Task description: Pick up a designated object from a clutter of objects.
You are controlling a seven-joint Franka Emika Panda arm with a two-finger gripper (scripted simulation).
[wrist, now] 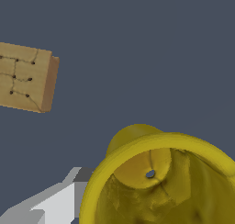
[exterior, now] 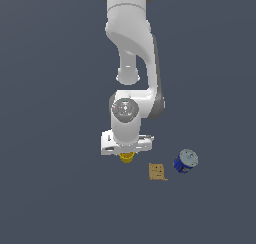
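Note:
The yellow tapered cup [exterior: 127,157] stands directly under my gripper [exterior: 126,153], and the white hand hides most of it in the exterior view. Close up in the wrist view, the cup [wrist: 137,147] fills the lower part with its hollow mouth facing the camera. One grey finger [wrist: 64,198] lies against the outside of its rim. The other finger is hidden, so the jaws' state does not show. I cannot tell whether the cup rests on the floor or is lifted.
A flat tan box [exterior: 157,171] [wrist: 25,78] lies toward the exterior view's right of the cup. Further right is the blue can with a grey lid [exterior: 185,161]. The floor is plain dark grey.

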